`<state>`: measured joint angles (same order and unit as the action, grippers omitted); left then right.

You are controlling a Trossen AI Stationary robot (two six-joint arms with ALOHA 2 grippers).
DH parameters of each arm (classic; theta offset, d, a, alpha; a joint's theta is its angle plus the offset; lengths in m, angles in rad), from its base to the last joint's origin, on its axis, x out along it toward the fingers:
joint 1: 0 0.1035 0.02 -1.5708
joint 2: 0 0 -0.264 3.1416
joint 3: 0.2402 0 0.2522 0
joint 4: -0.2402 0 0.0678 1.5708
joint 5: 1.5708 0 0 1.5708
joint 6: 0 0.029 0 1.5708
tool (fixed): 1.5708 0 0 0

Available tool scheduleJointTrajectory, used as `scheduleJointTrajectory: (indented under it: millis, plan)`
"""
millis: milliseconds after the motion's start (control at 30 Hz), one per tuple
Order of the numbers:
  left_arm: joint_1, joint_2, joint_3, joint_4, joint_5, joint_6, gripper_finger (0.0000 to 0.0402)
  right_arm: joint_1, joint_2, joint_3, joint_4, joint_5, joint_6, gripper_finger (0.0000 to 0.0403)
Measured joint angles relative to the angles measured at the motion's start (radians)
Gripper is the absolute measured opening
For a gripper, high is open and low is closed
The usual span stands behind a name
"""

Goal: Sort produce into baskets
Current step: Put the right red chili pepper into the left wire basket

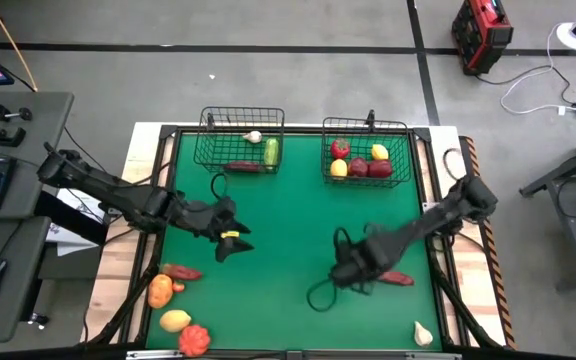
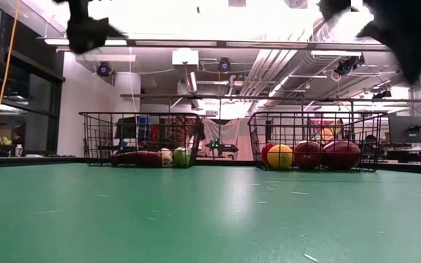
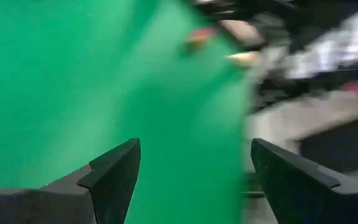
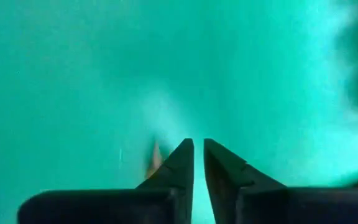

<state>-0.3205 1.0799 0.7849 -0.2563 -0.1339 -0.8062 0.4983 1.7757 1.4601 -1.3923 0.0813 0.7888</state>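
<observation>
High view only: loose produce [image 1: 175, 290] heaped at the table's [image 1: 278, 250] near left corner.
Low view: both baskets [image 2: 141, 139] at the far edge, holding rounded red, yellow, green pieces.
Left gripper [image 3: 191, 177]: fingers spread, empty.
Right gripper [image 4: 198, 168]: fingers nearly together, empty.

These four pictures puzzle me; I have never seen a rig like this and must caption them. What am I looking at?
Two dark robot arms work at a green table. One picture looks straight down, one looks level across the tabletop, and two come from cameras on the wrists.

At the far edge stand two black wire-mesh baskets. The left basket holds a green, a white and a dark red toy vegetable; the right basket holds red and yellow toy fruits.

Loose toy produce lies near the front left corner, a red piece by the right arm, and a white piece at the front right.

The left gripper is open and empty. The right gripper is nearly shut, holding nothing.
</observation>
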Motion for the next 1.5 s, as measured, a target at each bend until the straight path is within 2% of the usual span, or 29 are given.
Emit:
scheduleJointTrajectory:
  millis: [133,200,267,400,533,667,800,967,1100,1200,1500]
  plan:
    - [0.035,-0.046,0.027,0.194,0.193,0.023,0.0296,-0.114,-0.050,0.114,0.020,0.203,0.000,0.0028]
    - [0.054,-0.084,0.063,0.242,0.218,0.054,0.0296,-0.182,-0.064,0.158,0.080,0.282,-0.057,0.0013]
    - [0.069,-0.130,0.105,0.252,0.208,0.113,0.0296,-0.253,-0.070,0.193,0.167,0.293,-0.130,0.0004]
    - [0.085,-0.219,0.153,0.232,0.155,0.197,0.0296,-0.356,-0.070,0.221,0.277,0.149,-0.198,0.0021]
    - [0.085,-0.279,0.153,0.193,0.102,0.215,0.0296,-0.368,-0.069,0.198,0.251,0.029,-0.224,0.0042]
    - [0.085,-0.293,0.153,0.127,0.078,0.208,0.0296,-0.306,-0.068,0.126,0.128,-0.029,-0.176,0.0077]
    - [0.085,-0.265,0.153,0.088,0.045,0.208,0.0296,-0.197,-0.068,-0.006,0.041,-0.140,-0.111,0.0139]
    - [0.085,-0.208,0.153,0.087,0.041,0.208,0.0296,-0.066,-0.067,-0.192,0.051,-0.272,-0.095,0.0235]
    - [0.085,-0.163,0.152,0.088,0.043,0.181,0.0296,-0.032,-0.068,-0.306,0.111,-0.377,-0.089,0.0283]
    - [0.085,-0.140,0.152,0.088,0.048,0.163,0.0296,-0.026,-0.068,-0.369,0.188,-0.427,-0.073,0.0297]
    - [0.085,-0.127,0.152,0.101,0.067,0.131,0.0296,-0.029,-0.068,-0.492,0.392,-0.424,0.024,0.0300]
